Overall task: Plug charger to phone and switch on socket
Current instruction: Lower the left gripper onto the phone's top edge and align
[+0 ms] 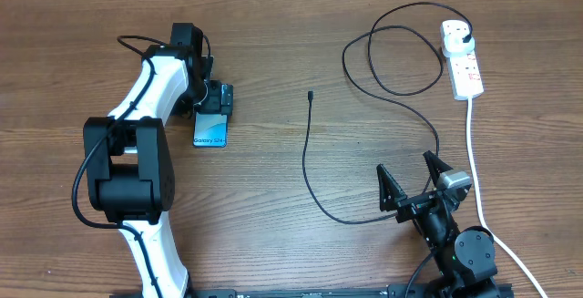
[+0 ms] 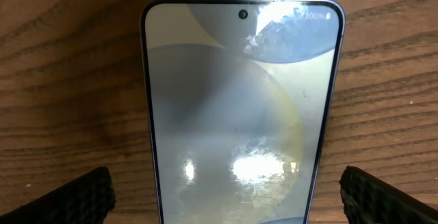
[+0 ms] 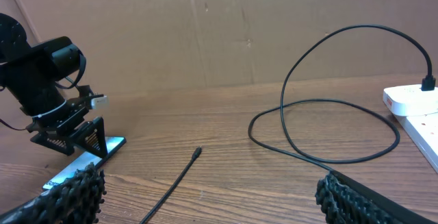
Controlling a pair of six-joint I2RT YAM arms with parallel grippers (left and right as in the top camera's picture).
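Wooden table [image 1: 273, 52]: phone [image 2: 239, 114] lies directly under the left gripper [image 2: 229, 203], between its spread fingers [image 2: 82, 198], long axis running forward.

Phone [image 1: 209, 134] flat on wooden surface [image 1: 273, 43], left of centre, screen up. Left gripper [image 1: 217, 100] over its far end. Charger [image 1: 304, 152] tip lies free mid-surface, well apart from phone; cable loops to black plug in socket [image 1: 463, 61], far right. Right gripper [image 1: 413, 178] at near edge, jaws spread, cable close by.
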